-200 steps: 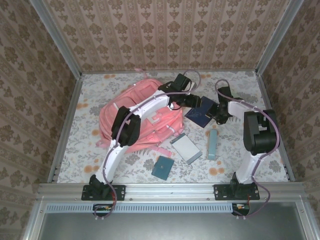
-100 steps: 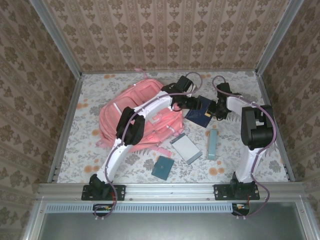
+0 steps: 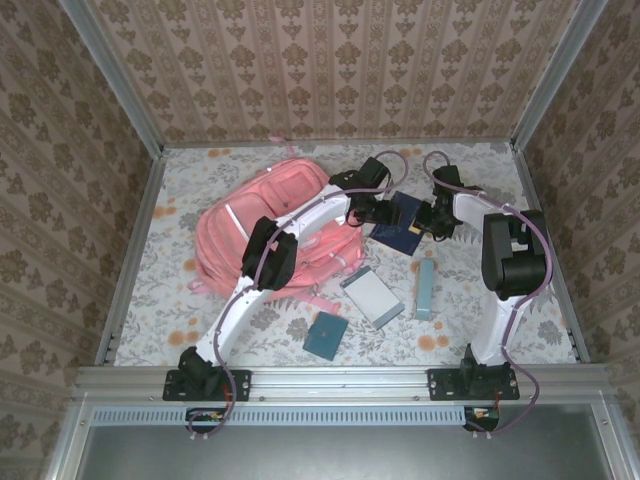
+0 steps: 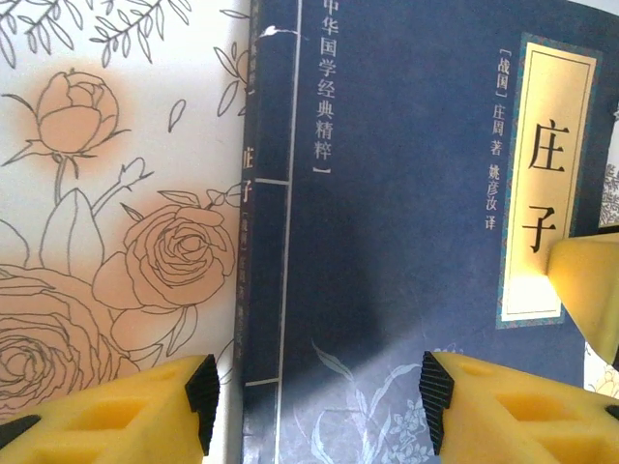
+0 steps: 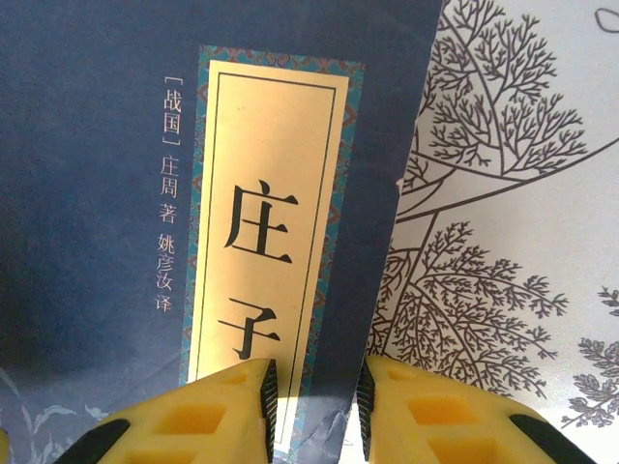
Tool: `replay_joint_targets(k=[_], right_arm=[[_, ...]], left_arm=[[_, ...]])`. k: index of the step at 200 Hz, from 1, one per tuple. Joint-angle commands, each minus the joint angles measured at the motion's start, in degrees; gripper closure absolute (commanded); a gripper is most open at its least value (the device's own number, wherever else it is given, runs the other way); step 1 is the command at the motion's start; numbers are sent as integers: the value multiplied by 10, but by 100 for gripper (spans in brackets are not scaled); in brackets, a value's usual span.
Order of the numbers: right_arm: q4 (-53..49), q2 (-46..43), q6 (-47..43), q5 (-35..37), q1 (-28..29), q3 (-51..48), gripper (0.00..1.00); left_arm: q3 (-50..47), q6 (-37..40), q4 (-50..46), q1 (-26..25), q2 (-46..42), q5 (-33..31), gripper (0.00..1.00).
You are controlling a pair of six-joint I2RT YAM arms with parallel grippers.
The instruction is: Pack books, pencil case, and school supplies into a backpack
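A navy book with a yellow label (image 3: 402,226) lies on the floral table right of the pink backpack (image 3: 262,228). My left gripper (image 3: 384,213) hangs open over the book's (image 4: 406,193) spine side, its fingertips (image 4: 126,416) wide apart around the spine edge. My right gripper (image 3: 427,222) is at the book's (image 5: 116,193) opposite edge, jaws closed narrow with that edge between the pads (image 5: 267,401). A thin grey-white book (image 3: 372,297), a pale-teal pencil case (image 3: 425,288) and a dark-teal pad (image 3: 325,336) lie nearer the front.
Papered walls with metal rails (image 3: 130,250) fence the table on three sides. The backpack's pink strap (image 3: 322,300) trails toward the grey-white book. The right gripper's yellow finger (image 4: 590,290) rests on the navy cover.
The right gripper stayed at the navy book's right edge and narrowed its jaws. The left arm lowered over the book's spine side, staying open.
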Motion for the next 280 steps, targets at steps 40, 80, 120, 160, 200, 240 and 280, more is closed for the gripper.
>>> replay_joint_targets(k=[40, 80, 120, 160, 200, 240, 280], right_arm=[[7, 17, -7, -42, 5, 9, 69], [18, 12, -5, -55, 2, 5, 69], [22, 8, -1, -63, 1, 3, 69], [24, 0, 0, -66, 0, 2, 69], [24, -8, 2, -67, 0, 0, 69], [25, -16, 7, -68, 0, -4, 69], [24, -26, 8, -68, 1, -5, 69]], left_arm=[[-55, -28, 59, -4, -5, 199, 49], [-163, -98, 210, 8, -79, 285, 58], [-169, -135, 259, 12, -82, 321, 53], [-162, -176, 294, 12, -55, 358, 54], [-127, -131, 211, 7, -40, 322, 55], [-101, -146, 186, 5, -20, 314, 57], [-87, -153, 143, 8, -6, 306, 62]])
